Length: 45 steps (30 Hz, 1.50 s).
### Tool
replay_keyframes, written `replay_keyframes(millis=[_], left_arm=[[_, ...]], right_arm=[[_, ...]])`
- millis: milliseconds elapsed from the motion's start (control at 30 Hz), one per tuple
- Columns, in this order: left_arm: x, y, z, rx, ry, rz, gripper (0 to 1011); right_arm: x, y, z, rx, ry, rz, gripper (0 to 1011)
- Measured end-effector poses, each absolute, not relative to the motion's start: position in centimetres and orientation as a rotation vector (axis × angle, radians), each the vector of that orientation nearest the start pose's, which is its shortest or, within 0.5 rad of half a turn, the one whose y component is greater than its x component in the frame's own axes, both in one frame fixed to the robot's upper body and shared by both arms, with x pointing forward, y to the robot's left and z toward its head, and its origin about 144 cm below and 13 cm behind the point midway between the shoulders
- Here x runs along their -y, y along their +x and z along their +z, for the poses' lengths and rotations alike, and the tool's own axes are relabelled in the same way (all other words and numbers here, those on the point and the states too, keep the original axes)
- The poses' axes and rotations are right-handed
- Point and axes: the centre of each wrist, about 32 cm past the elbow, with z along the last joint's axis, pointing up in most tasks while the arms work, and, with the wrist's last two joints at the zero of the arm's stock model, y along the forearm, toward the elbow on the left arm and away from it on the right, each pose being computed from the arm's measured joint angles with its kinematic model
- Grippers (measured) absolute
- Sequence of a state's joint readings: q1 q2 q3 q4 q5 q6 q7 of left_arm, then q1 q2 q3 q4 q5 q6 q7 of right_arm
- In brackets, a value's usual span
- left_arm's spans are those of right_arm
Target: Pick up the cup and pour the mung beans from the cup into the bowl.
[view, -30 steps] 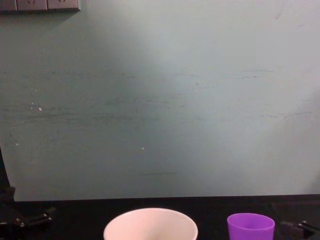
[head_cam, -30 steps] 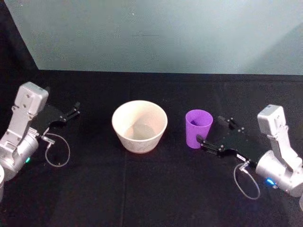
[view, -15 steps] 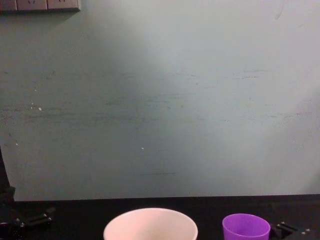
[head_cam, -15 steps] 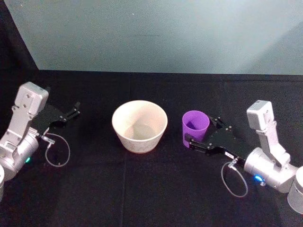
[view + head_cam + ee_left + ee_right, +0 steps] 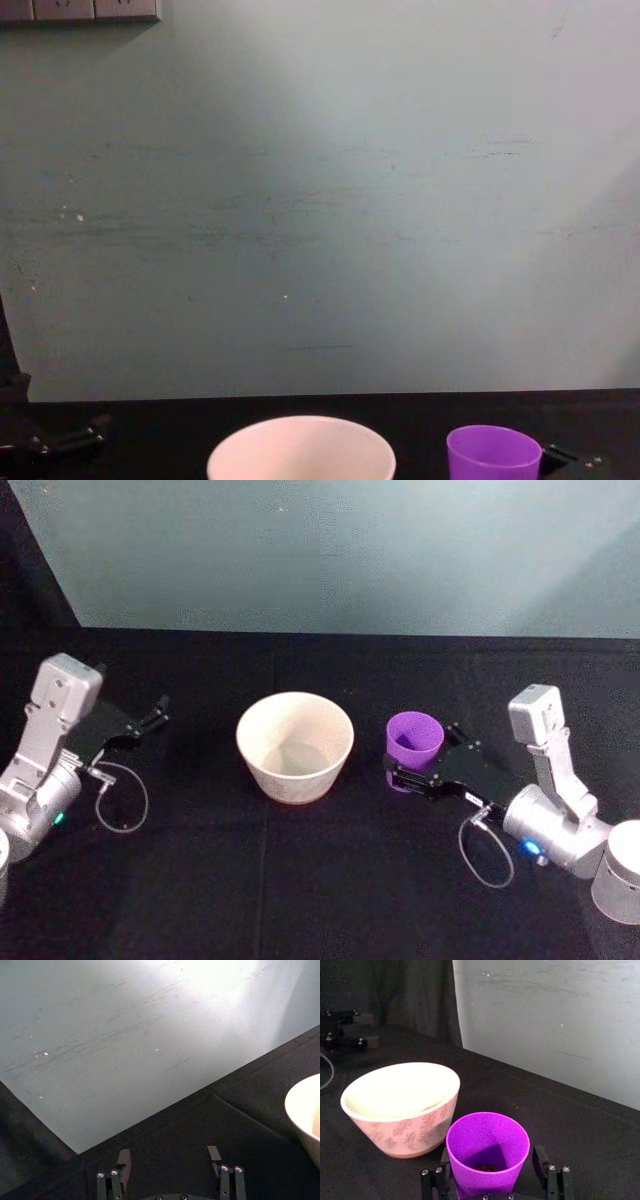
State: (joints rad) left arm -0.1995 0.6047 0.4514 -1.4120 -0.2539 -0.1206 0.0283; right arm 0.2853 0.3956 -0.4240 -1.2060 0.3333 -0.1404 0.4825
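My left gripper (image 5: 152, 718) sits parked at the left of the black table (image 5: 300, 890), fingers apart, holding nothing. Right of it, near the middle, the bowl (image 5: 295, 742) stands upright. Just to its right is the cup (image 5: 415, 735), also upright on the table, close to the bowl but not touching it. My right gripper (image 5: 492, 1186) straddles the cup low on its wall, jaws apart, with a gap showing at one finger.

I judge the main risks to be these:
- If one finger meets the wall first, the light cup could be shoved left into the bowl or tipped over.
- The smooth tapered wall could slide down through a weak grip as I lift.
- A tilt begun too soon could drop beans short of the bowl's rim.

The mung beans (image 5: 485, 1167) show as a few dark specks in shadow at the cup's bottom, so I cannot tell how many there are. The chest view cuts off the lower parts of both vessels, and in the right wrist view the cup hides where my pads would land
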Motion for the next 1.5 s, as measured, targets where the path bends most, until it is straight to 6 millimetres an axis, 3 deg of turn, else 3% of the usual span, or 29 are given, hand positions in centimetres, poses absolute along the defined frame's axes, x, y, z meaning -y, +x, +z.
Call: replay_keyframes(millis=[500, 700, 833, 900, 1500], left_arm=[[-31.0, 48.9, 114.0, 0.285, 0.304, 1.248, 1000], [-31.0, 48.9, 114.0, 0.285, 0.304, 1.248, 1000], [-31.0, 48.9, 114.0, 0.285, 0.304, 1.248, 1000], [-31.0, 48.9, 114.0, 0.285, 0.304, 1.248, 1000], [-31.0, 48.9, 114.0, 0.285, 0.304, 1.248, 1000]], right_arm=[[26.5, 52.0, 110.9, 0.009, -0.132, -0.828, 995], [26.4, 52.0, 110.6, 0.013, -0.138, -0.828, 885], [26.3, 51.8, 110.6, 0.018, -0.143, -0.833, 756], [26.2, 51.7, 110.7, 0.024, -0.142, -0.833, 748], [25.5, 50.8, 117.5, 0.114, -0.150, -0.866, 726]])
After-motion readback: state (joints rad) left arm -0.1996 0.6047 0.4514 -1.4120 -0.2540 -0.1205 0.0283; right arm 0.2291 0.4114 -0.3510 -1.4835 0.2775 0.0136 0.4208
